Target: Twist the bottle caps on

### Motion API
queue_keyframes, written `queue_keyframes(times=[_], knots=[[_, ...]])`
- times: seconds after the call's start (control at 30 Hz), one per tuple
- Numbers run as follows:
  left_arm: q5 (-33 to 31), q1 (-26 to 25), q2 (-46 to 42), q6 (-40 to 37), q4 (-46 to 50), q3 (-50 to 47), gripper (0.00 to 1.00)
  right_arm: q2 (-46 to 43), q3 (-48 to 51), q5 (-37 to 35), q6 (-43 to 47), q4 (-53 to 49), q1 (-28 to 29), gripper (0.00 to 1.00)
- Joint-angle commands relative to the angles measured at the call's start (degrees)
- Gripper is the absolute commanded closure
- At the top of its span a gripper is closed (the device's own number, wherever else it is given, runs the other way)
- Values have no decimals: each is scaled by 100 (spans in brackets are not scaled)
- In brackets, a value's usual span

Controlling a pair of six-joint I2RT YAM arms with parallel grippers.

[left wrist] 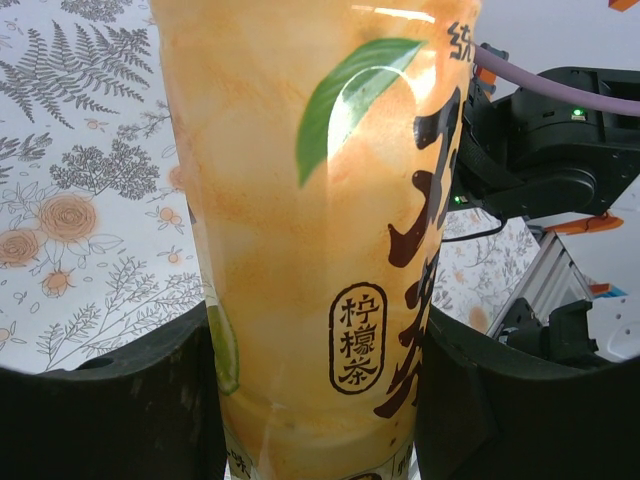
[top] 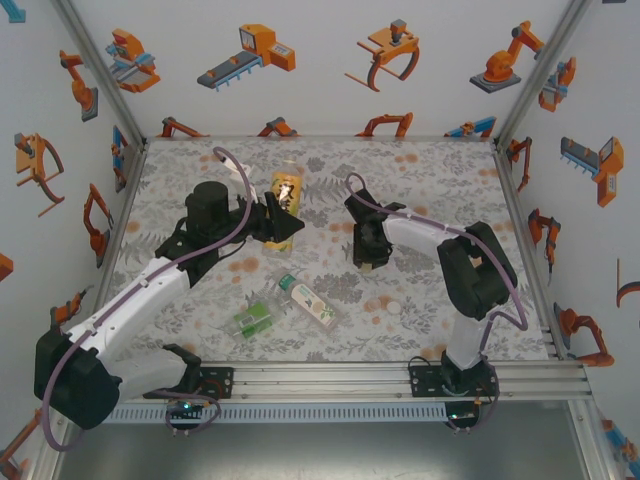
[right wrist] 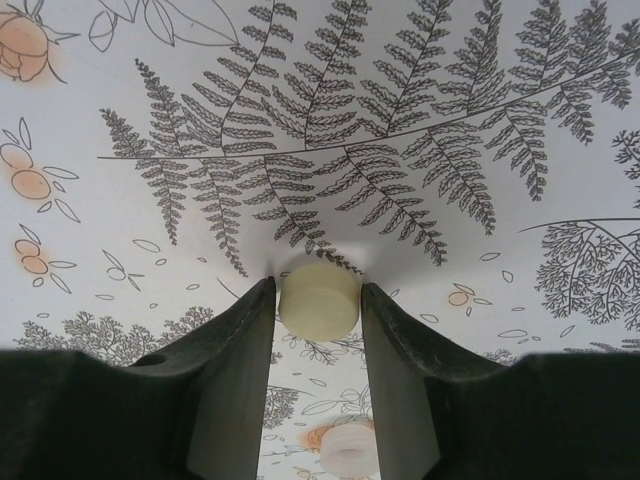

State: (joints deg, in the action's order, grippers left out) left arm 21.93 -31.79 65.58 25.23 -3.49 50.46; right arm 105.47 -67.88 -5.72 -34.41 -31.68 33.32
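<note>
Well, from above, the left hand [top: 284,213] is far out over the table [top: 450,180]. It is closed around the yellow bottle [top: 287,187], which is held upright above the table. The right hand [top: 367,262] points down at the table near the middle, well apart from that bottle. Closer to the arms, the green bottle [top: 253,318] and the white bottle [top: 311,303] lie on their sides, just beside each other. A little white cap [top: 394,307] sits alone on the table to their right.

In the left wrist view, the yellow bottle [left wrist: 320,240] is very close, with a green leaf and dark writing on it. The left hand [left wrist: 315,330] squeezes it from both sides, and each black finger [left wrist: 100,420] touches it. The right arm [left wrist: 560,150] is behind it.

In the right wrist view, the right hand [right wrist: 318,295] is partly open. A pale yellow cap [right wrist: 319,300] sits right between its two fingers [right wrist: 235,380], but they don't grip it yet. The cap is down at the table [right wrist: 480,80], on the fern drawing. Another round white thing [right wrist: 350,450] shows lower down, too blurry to tell what it is.
</note>
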Motion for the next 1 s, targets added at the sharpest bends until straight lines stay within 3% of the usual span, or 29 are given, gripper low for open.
queue_keyframes(times=[0.0, 0.3, 0.5, 0.97], knots=[[76, 22, -32, 103, -203, -29, 87, 61, 67, -151, 53, 13, 40, 63], [112, 17, 14, 93, -190, -27, 87, -146, 86, -47, 39, -103, 39, 67], [112, 17, 34, 74, -186, -14, 87, -82, -14, 86, 19, -242, 38, 56], [145, 23, 45, 150, -283, -32, 87, -88, -67, 98, -27, -277, 97, 63]])
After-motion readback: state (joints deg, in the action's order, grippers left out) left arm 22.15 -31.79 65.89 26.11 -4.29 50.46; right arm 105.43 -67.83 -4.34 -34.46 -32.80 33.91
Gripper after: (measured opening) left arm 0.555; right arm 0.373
